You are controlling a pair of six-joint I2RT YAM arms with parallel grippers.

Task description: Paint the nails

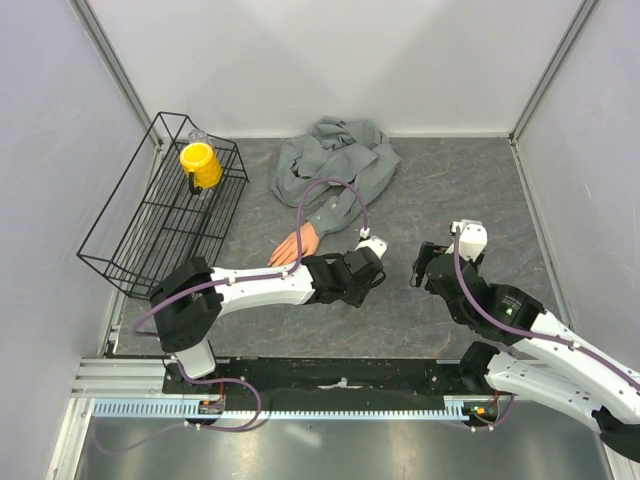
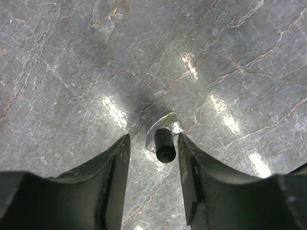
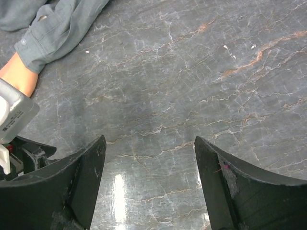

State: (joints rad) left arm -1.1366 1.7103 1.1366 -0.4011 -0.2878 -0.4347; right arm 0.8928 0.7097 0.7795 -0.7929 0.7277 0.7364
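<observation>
The left claw (image 2: pixel 153 138), nearest, is closing, fingers astride a small black-capped bottle (image 2: pixel 164 145). The right claw (image 3: pixel 148 143) gapes empty. The nails, too tiny to make out, belong to the mannequin hand (image 1: pixel 296 245) behind the left claw. It is likely light, stiff and skid-prone — steady it at the grey sleeve (image 3: pixel 48 38).

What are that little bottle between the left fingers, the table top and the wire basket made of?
Bottle: looks like clear glass, glossy, with a matte black cap, probably plastic. Table top: grey veined stone or a stone-print laminate, cannot tell which, glossy enough to mirror the lights. Basket: thin black wire, likely coated metal.
</observation>
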